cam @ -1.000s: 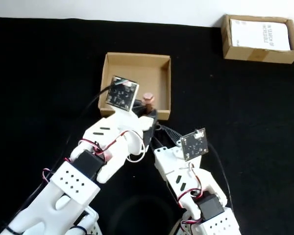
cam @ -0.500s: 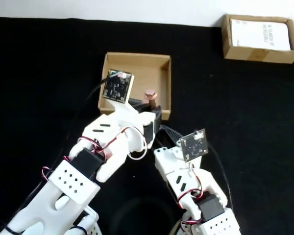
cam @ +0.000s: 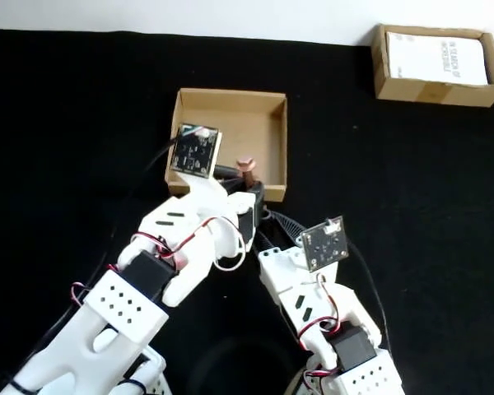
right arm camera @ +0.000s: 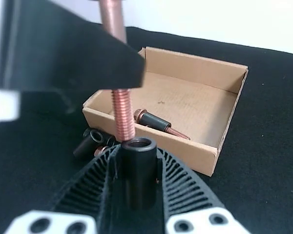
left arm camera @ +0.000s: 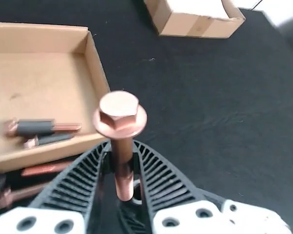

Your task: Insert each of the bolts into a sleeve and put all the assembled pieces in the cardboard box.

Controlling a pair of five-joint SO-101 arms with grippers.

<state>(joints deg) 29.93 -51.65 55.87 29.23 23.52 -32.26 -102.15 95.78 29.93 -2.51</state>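
From above, the left claw (cam: pixel 249 188) is clenched on a copper hex-headed bolt (cam: pixel 246 165). It holds the bolt upright, head on top, over the near wall of the open cardboard box (cam: pixel 230 99) on the black counter (cam: pixel 82 99). A second cardboard box with a white sheet inside (cam: pixel 398 87) sits well apart at the far corner.

In the left wrist view, the bolt's shaft is pinched between the two ribbed black fingers and its flanged head stands clear above their tips. Two sleeved bolts (left arm camera: pixel 36 127) lie side by side on the box floor. Loose copper bolts (left arm camera: pixel 41 170) lie on the counter just outside the box's wall.

In the right wrist view, the right claw (right arm camera: pixel 137 155) grips an upright black cylindrical sleeve (right arm camera: pixel 138 178), open end up. The bolt's threaded end hangs down to the sleeve's rim, off to one side of the bore and not inside it. I cannot tell whether they touch. Spare black sleeves (right arm camera: pixel 90 141) lie on the counter against the box.
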